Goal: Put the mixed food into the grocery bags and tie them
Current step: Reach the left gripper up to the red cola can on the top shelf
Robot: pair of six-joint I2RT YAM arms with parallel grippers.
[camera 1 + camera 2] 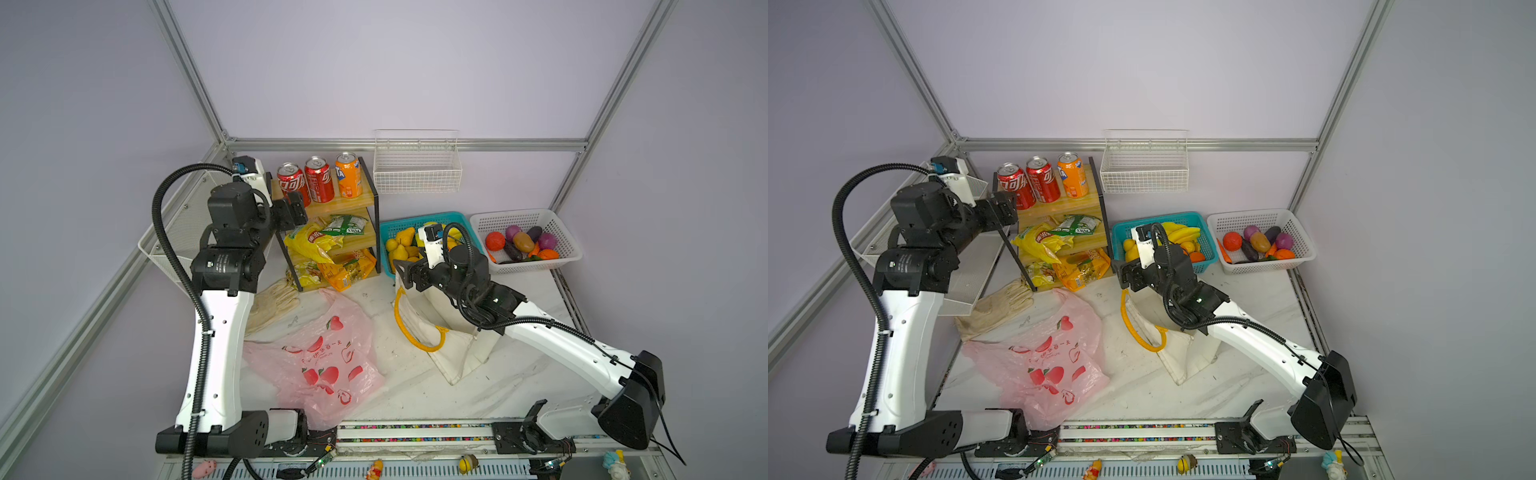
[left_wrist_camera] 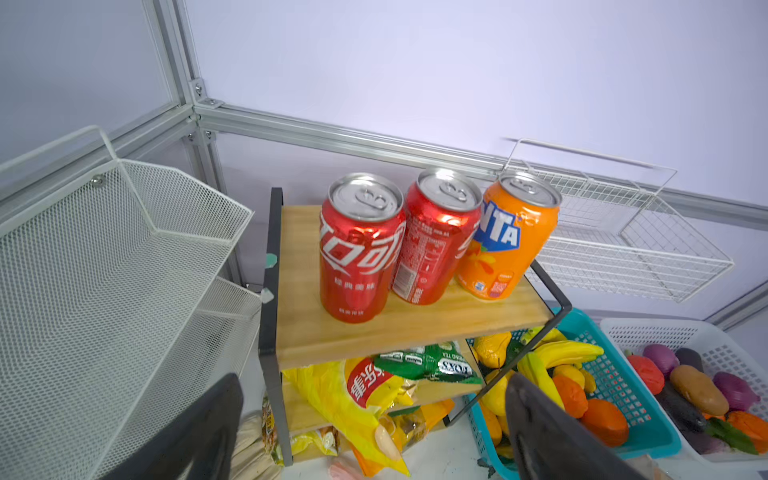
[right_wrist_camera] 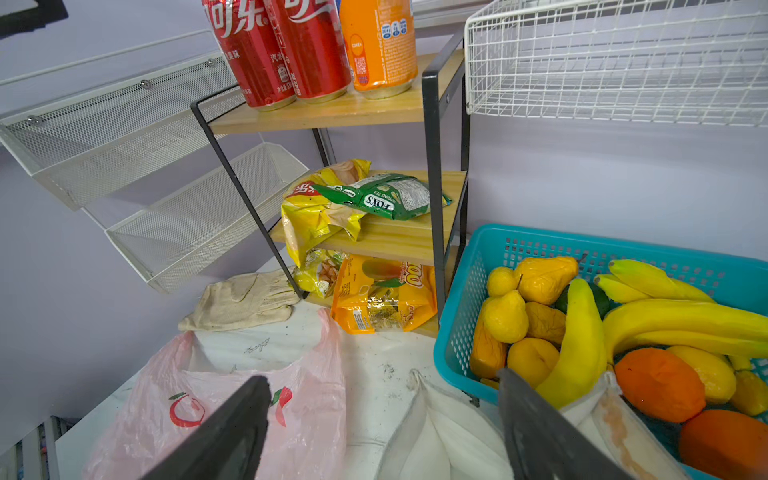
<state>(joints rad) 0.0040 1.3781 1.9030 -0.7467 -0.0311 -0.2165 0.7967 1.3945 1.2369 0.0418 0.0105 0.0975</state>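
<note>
**Cola cans [image 2: 359,249] stand on the top shelf, both grippers open**

The two cola cans stand upright, side by side and touching, at the left of the top board of the shelf [image 1: 345,204]. The orange can [image 1: 348,175] stands at their right. The left gripper [image 1: 297,212] hangs just near of the left can, at about its height and apart from it. In the left wrist view the cans lie beyond the gap between the fingers. The cans are red with white lettering and silver tops.

The toy fruits [image 3: 540,332] are yellow pears, bananas and orange pieces. They lie heaped in the teal basket [image 1: 409,222], just far and right of the right gripper [image 1: 405,272]. The pink bag [image 1: 320,357], thin with red apple prints, lies flat on the table [image 1: 415,395] between the arms. The white tote [image 1: 457,353] with yellow handles stands slumped under the right gripper.

The left jaws stand wide apart and hold nothing. The right jaws are also spread wide, over the tote's mouth. The tote's cloth rim lies between them, and I cannot tell whether a finger touches it.
</note>
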